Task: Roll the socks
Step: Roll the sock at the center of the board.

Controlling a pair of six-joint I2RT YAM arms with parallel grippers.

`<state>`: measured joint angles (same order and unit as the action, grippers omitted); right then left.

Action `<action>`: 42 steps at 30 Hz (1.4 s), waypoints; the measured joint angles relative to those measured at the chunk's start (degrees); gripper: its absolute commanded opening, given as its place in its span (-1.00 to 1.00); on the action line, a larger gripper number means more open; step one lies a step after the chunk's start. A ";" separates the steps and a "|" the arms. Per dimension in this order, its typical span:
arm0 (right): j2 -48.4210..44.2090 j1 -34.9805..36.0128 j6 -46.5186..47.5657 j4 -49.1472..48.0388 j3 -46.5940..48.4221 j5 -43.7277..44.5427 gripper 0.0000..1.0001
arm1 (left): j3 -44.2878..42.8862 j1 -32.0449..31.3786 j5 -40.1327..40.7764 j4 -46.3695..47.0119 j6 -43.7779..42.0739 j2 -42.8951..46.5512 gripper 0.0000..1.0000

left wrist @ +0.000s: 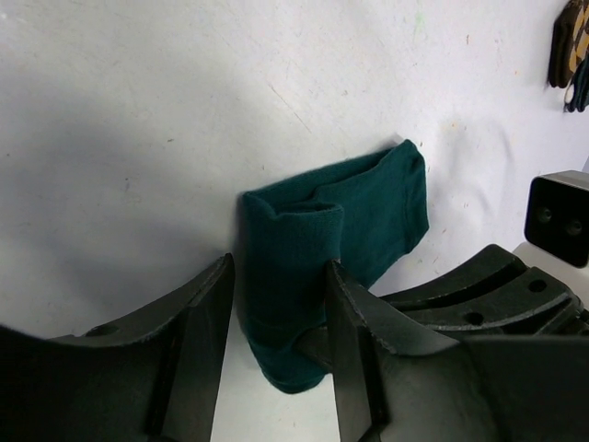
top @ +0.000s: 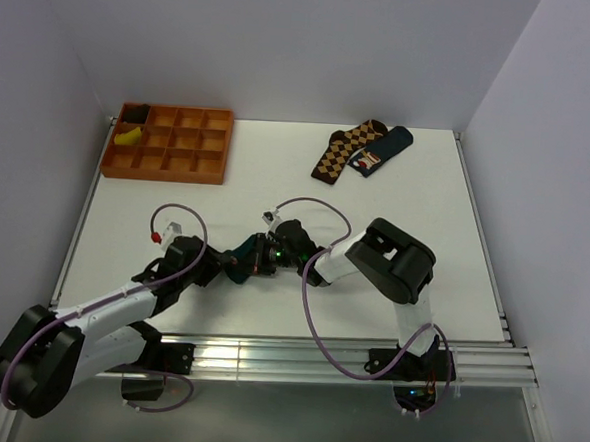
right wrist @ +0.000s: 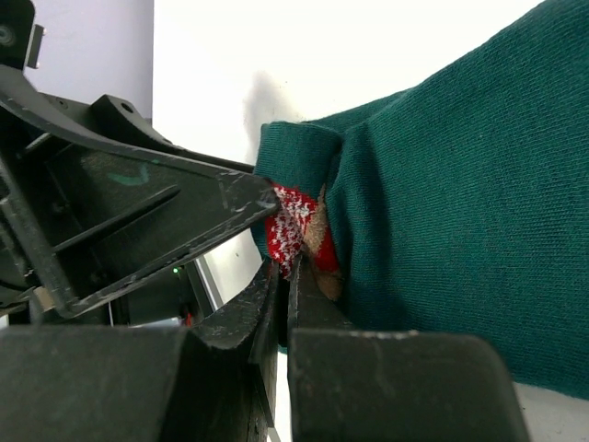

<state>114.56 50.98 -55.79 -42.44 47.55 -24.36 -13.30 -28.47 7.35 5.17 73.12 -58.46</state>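
The tray [top: 167, 177] at 10 o'clock: a yellow item [top: 128, 138] is held in its left column. At centre, the socks [top: 241, 258] are clamped by the right gripper, and the left gripper [left wrist: 279, 269] is closing around them. The red patch [right wrist: 294, 230] is shown by the right wrist view only.

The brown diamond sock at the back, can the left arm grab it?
Probably not yet: the left gripper is closing on the teal sock near the front, and the brown diamond sock lies far back.

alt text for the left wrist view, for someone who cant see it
A folded dark teal sock sits on a white table between the two black fingers of the left gripper, seen from close behind them. A black finger of the right gripper reaches in from the lower right, beside the sock.
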 measured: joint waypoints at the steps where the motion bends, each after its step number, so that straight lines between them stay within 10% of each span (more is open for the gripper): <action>1: 0.02 0.00 -0.07 0.00 0.00 0.00 -1.00 | 0.00 0.00 -0.04 0.66 0.00 -0.70 -0.09; 12: -0.28 -0.02 1.42 0.52 0.00 0.20 -0.73 | -1.60 0.04 -0.42 1.75 -1.38 -3.58 -0.99; 19: -6.88 0.02 7.69 7.85 -1.01 4.33 -0.22 | -11.39 -0.35 1.29 -8.96 -6.86 -6.86 -0.99; 31: -16.33 0.66 17.46 13.09 -8.11 15.13 -0.18 | -31.78 -5.46 8.11 -21.86 -13.97 -27.67 -0.99; 42: -17.38 0.00 18.71 10.91 -9.64 20.11 -0.24 | -33.09 -7.15 9.27 -24.37 -14.23 -27.67 -0.99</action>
<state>97.19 50.98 -37.08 -31.53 37.91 -4.25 -46.39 -35.62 16.62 -19.20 58.89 -86.13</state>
